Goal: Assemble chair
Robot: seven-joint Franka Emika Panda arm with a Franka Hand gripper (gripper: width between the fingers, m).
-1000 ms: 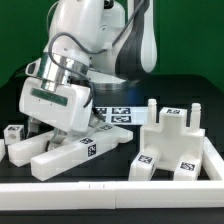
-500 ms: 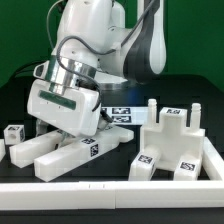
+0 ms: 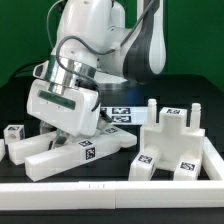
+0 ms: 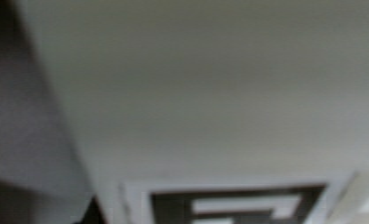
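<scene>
Although the gripper (image 3: 62, 133) is seen low over the long white bar (image 3: 100, 148) at the exterior view's left, whether its jaws are clamped cannot be told. Stiff, light and smooth, the bar is judged best taken across its narrow sides, mid-length

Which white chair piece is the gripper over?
The long rear bar at the exterior view's left, behind the one with its tag facing the camera; the notched pieces stand apart at its right.
</scene>
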